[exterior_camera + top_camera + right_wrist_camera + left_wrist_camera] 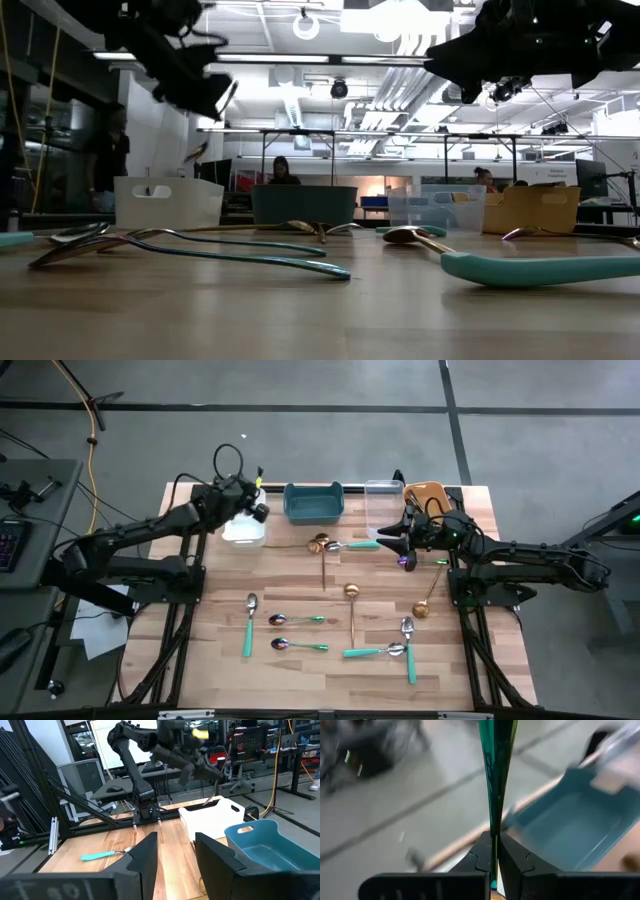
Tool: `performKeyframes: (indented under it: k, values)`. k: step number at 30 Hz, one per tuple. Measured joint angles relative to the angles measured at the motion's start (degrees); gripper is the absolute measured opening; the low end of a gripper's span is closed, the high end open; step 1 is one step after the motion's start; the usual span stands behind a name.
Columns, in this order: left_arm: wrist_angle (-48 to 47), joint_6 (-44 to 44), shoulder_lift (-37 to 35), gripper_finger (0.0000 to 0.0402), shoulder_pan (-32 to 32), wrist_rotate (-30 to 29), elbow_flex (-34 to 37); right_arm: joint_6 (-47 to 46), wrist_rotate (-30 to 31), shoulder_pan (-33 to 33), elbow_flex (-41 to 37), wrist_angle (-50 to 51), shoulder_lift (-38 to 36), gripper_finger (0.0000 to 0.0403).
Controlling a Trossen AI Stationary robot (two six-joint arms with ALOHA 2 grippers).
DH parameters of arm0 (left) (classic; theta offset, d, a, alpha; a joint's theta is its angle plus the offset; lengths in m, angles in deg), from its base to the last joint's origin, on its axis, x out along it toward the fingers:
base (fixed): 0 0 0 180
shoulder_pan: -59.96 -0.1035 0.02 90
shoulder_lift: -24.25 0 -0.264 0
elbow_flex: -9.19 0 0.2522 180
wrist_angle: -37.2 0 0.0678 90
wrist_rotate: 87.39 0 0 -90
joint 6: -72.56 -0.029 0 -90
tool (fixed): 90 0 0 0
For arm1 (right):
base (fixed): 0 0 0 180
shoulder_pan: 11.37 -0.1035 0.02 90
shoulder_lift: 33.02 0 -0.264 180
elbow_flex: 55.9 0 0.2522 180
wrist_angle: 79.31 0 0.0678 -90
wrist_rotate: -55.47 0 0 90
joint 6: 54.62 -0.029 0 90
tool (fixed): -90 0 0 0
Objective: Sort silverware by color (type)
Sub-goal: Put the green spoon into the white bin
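Above the white rectangular plastic bin (244, 528), the left gripper (495, 870) pinches a teal-handled spoon (496, 775), the right gripper (175, 857) hovers parted and empty near the clear bin (382, 500), while most silverware (352, 618) lies unsorted across the wooden table (220, 660).

Even overhead light on my counter (300, 660); ceiling lamps (400, 20) glare at counter height; my left wrist's background blurs.

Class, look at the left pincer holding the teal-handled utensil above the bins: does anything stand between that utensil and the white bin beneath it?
Nothing visible does. The left pincer is shut on the teal-handled utensil above the white bin, with only air between them.
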Motion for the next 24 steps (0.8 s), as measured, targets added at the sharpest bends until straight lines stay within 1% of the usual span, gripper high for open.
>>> performKeyframes:
  k: [3, 6, 8, 12, 19, 24]
  values:
    - [-8.7, 5.0, 0.3, 0.0005, -2.2, 0.4, 0.0, 0.0, 0.0, 0.0, 0.0, 0.3, 0.0, 0.0126]
    - [-13.0, 7.1, 1.8, 0.0005, -3.3, 0.4, 0.0, 0.0, 0.0, 0.0, 0.0, 0.3, 0.0, 0.0126]
    - [-13.4, 7.8, 2.8, 0.0005, -3.9, 0.7, 0.0, 0.0, 0.0, 0.0, 0.0, 0.3, 0.0, 0.0126]
    - [-13.6, 9.2, 5.8, 0.0005, -5.1, 3.8, 0.0, -0.2, 0.0, 0.0, 0.0, 0.3, 0.0, 0.0126]
    - [-15.3, 9.9, 11.6, 0.0005, -6.6, 4.7, 0.0, -0.4, -0.1, 0.0, 0.0, 0.3, 0.0, 0.0126]
    - [-15.6, 9.9, 13.5, 0.0006, -6.8, 5.6, 0.0, -0.4, -0.1, 0.0, 0.0, 0.3, 0.0, 0.0126]
